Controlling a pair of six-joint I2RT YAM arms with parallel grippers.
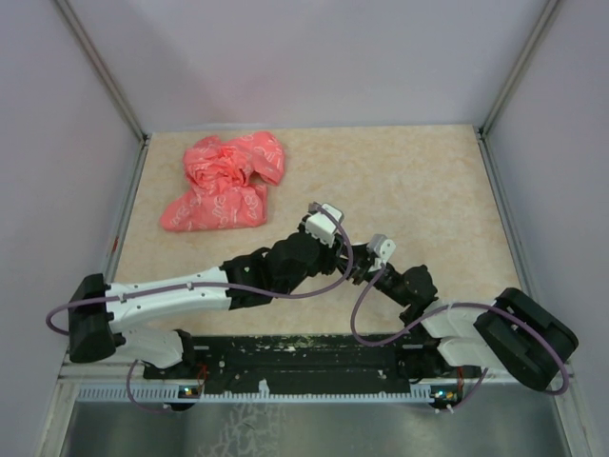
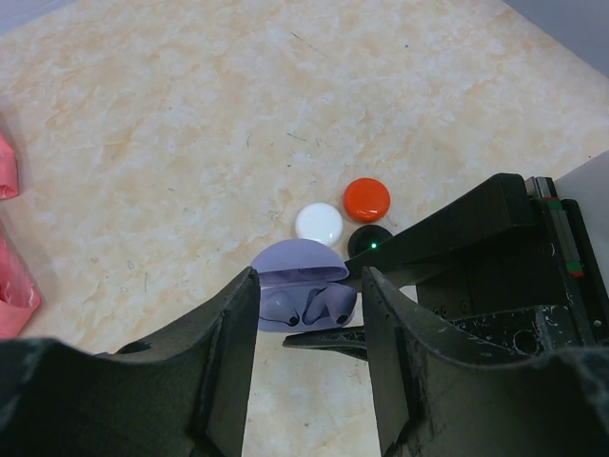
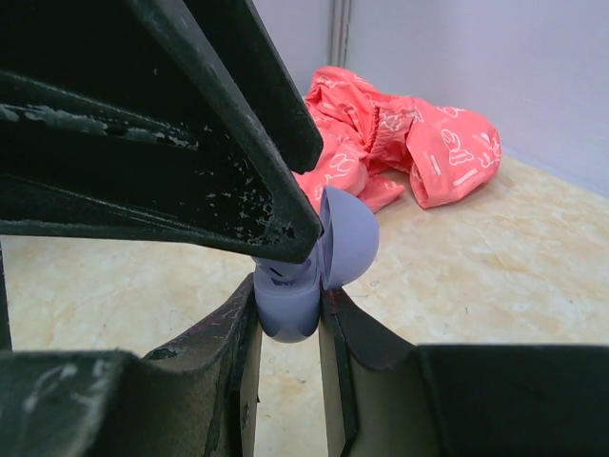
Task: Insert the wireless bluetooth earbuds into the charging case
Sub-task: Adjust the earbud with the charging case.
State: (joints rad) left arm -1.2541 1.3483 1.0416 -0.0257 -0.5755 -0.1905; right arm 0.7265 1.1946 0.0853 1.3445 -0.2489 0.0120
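Pink cloth (image 2: 9, 286) cut off at left edge, charging case (image 3: 347, 238) sides hidden by right tool (image 3: 289, 305), earbuds (image 2: 328, 307) half-hidden inside.

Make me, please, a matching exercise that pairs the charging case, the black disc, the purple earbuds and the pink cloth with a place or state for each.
Things:
1. charging case
2. black disc
3. earbuds
4. pink cloth

Places or states:
A. crumpled at the far left of the table
B. shows a small green light
C. lid open, base clamped in the right pincer
D. lying inside the open case

Pairs: 1-C, 2-B, 3-D, 4-A
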